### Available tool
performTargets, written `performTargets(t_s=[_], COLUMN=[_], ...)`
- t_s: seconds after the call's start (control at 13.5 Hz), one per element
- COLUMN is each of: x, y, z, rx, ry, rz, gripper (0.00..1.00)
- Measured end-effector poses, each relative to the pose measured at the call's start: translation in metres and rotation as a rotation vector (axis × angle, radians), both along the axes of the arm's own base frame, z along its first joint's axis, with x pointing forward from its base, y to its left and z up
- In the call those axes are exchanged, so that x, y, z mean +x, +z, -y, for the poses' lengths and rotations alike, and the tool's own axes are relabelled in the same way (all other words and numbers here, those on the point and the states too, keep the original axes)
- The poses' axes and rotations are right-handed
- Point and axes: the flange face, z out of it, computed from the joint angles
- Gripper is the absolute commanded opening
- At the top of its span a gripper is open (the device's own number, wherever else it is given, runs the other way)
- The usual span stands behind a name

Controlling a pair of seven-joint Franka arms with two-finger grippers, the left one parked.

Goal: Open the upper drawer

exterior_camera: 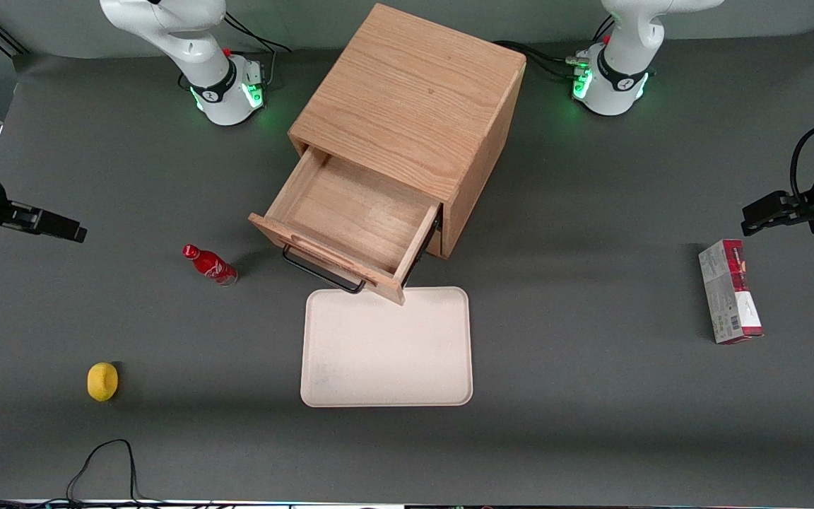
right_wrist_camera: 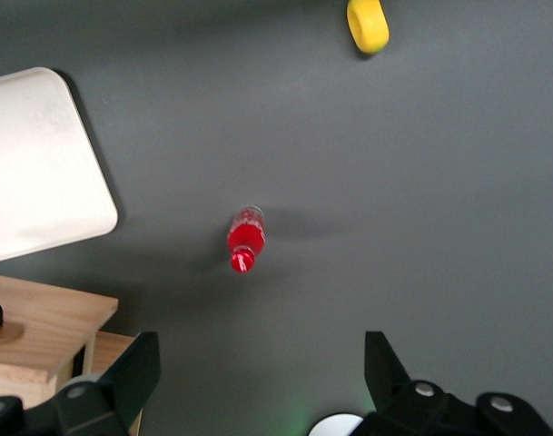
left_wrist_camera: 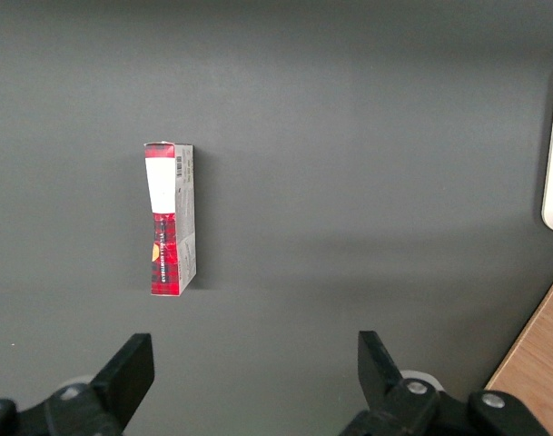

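The oak cabinet (exterior_camera: 414,92) stands mid-table. Its upper drawer (exterior_camera: 350,212) is pulled far out and its inside is bare. The black bar handle (exterior_camera: 322,272) on its front hangs over the rim of the tray. The lower drawer is hidden beneath it. My right gripper (exterior_camera: 71,231) hovers above the table toward the working arm's end, well apart from the drawer, open and holding nothing. In the right wrist view the gripper (right_wrist_camera: 262,363) shows wide-spread fingers, with a corner of the drawer front (right_wrist_camera: 40,336) beside it.
A cream tray (exterior_camera: 386,346) lies in front of the drawer and also shows in the right wrist view (right_wrist_camera: 35,163). A red bottle (exterior_camera: 210,264) (right_wrist_camera: 245,238) lies between gripper and cabinet. A yellow object (exterior_camera: 102,381) (right_wrist_camera: 368,24) sits nearer the camera. A red-and-white box (exterior_camera: 730,291) (left_wrist_camera: 170,218) lies toward the parked arm's end.
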Motion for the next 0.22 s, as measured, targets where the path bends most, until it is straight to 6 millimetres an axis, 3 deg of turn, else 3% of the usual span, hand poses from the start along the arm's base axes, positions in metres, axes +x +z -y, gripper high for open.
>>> performTargets(t_s=[0.22], x=[-0.034], y=[-0.007], z=[0.0], rx=[-0.002], ry=[-0.002], rz=[0.035], gripper=[1.0])
